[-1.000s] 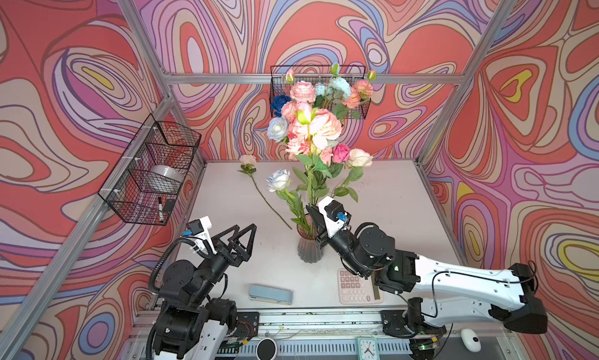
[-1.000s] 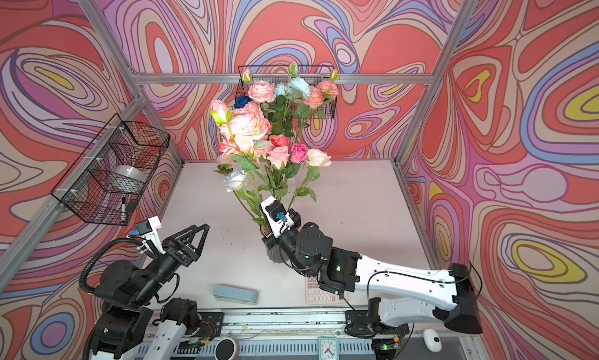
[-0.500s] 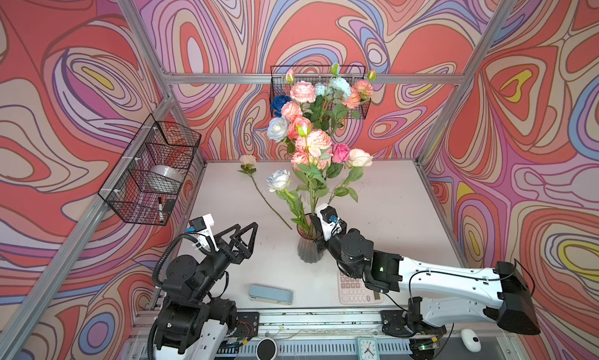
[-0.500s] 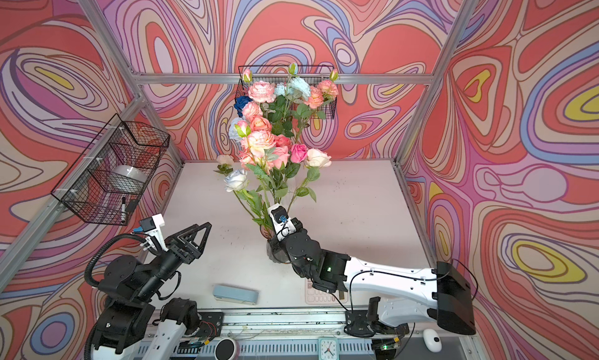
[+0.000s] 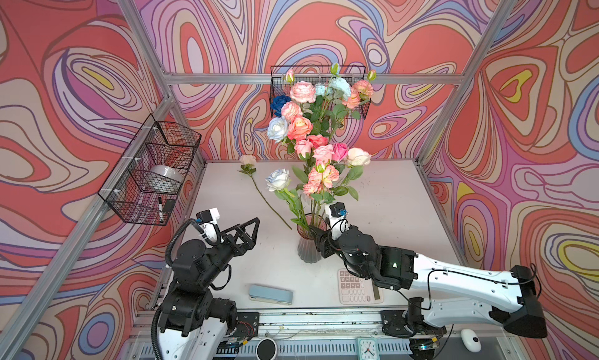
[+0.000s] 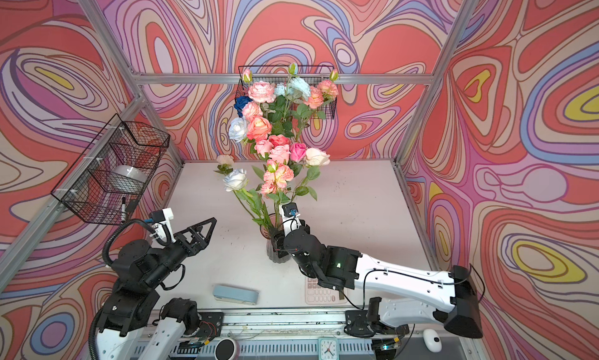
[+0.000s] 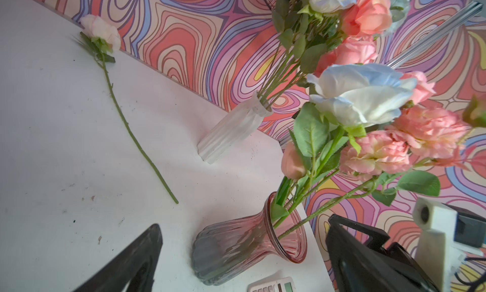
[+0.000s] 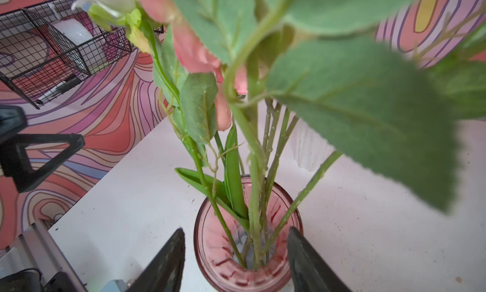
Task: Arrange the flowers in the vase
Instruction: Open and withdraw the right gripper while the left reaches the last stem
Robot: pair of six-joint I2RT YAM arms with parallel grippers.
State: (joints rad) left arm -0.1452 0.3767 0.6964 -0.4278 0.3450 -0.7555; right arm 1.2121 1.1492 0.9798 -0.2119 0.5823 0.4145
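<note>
While the flowers [image 5: 319, 176] stand in the pink vase [image 5: 307, 249] on the bench [image 5: 389, 212], one cream rose [image 5: 248, 160] lies flat at eleven o'clock. The right tool [image 8: 235, 232] sits at the rim, jaws apart, gripping nothing; the left tool [image 5: 249, 225] gapes at nine o'clock.

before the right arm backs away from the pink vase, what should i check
1. The right gripper is off the stems: ok, its jaws stand apart on either side of them.
2. The stems are seated in the pink vase: ok, their ends reach its bottom in the right wrist view.
3. The pink vase is upright: ok.
4. The leaves are clear of the right gripper: cannot tell, they hang close in front of the right wrist camera.
5. The left gripper is ready: ok, open and empty.
6. The loose flower is free to pick: ok, flat on the table, apart from the pink vase.
</note>
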